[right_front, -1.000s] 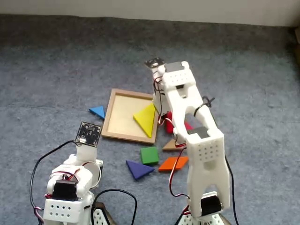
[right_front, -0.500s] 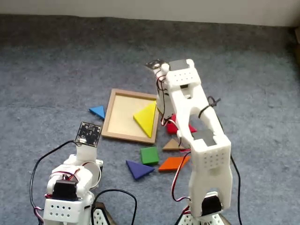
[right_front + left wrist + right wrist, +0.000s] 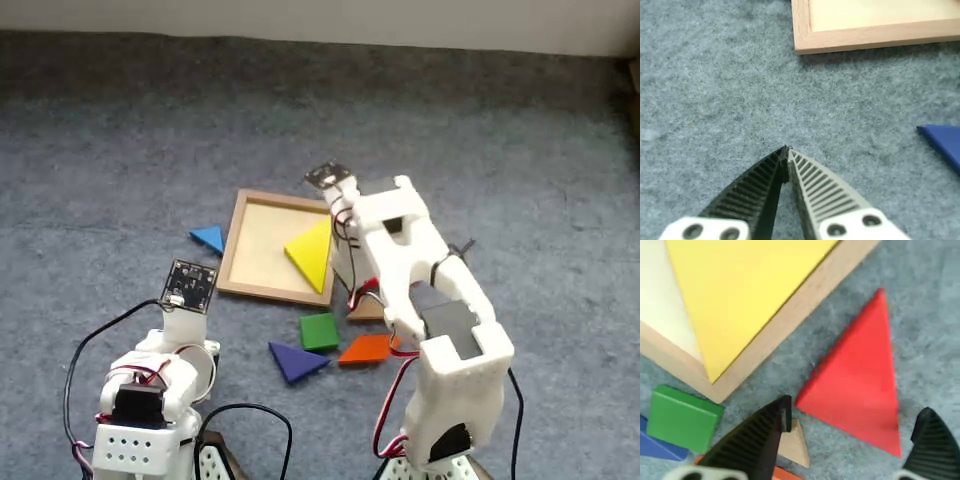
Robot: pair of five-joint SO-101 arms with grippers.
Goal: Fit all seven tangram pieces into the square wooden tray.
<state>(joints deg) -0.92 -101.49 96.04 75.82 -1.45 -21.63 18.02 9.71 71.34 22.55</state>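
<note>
My right fingers, ribbed black plastic, stand apart on either side of the flat red triangle. It lies on grey carpet, just beside the wooden tray that holds the smooth yellow triangle. My left fingers are pressed together above the carpet.

One triangle inside the tray

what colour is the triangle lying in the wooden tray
Yellow; the triangle shows best in the right wrist view.
</note>
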